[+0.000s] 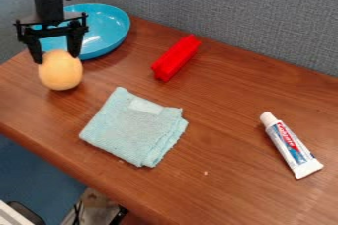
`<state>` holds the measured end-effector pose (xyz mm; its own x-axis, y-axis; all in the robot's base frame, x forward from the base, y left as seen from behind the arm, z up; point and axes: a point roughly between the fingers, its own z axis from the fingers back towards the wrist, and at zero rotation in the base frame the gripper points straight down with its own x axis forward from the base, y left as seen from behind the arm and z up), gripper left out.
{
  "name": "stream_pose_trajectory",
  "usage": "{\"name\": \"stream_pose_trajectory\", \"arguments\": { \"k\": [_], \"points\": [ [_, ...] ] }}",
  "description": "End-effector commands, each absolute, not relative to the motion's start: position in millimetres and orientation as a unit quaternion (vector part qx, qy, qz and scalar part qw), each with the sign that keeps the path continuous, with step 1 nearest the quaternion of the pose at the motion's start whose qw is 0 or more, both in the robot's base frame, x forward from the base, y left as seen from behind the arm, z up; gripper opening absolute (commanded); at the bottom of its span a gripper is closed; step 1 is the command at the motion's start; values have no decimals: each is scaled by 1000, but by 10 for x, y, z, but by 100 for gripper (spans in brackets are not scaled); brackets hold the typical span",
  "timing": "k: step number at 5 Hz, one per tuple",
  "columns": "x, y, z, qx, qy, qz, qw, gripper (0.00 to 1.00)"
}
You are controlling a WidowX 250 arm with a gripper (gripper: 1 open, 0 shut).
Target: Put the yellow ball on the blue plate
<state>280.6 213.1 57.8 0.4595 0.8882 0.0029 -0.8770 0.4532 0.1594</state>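
The yellow ball (58,71) is smooth, matte and egg-shaped, its long axis roughly upright. It sits on the bench (224,130) just in front of the blue plate (106,30). The gripper (51,43) hangs above it, fingers spread wide, holding nothing.

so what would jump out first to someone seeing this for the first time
Probably the black pincer at the far left, jaws open and pointing down right above the yellow ball on the wooden table. Just behind it sits the glossy blue plate, nothing visible in it. The red block at the centre back and the teal cloth in the middle also stand out.
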Motion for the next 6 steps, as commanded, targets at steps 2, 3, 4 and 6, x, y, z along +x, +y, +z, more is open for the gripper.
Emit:
{"name": "stream_pose_trajectory", "arguments": {
  "k": [2, 3, 4, 6],
  "points": [
    [2740, 2264, 630, 64, 44, 531, 843, 100],
    [2730, 2271, 617, 60, 53, 533, 842, 100],
    [2724, 2277, 601, 56, 60, 535, 841, 100],
    [2713, 2283, 574, 49, 73, 538, 838, 100]
  ]
}}
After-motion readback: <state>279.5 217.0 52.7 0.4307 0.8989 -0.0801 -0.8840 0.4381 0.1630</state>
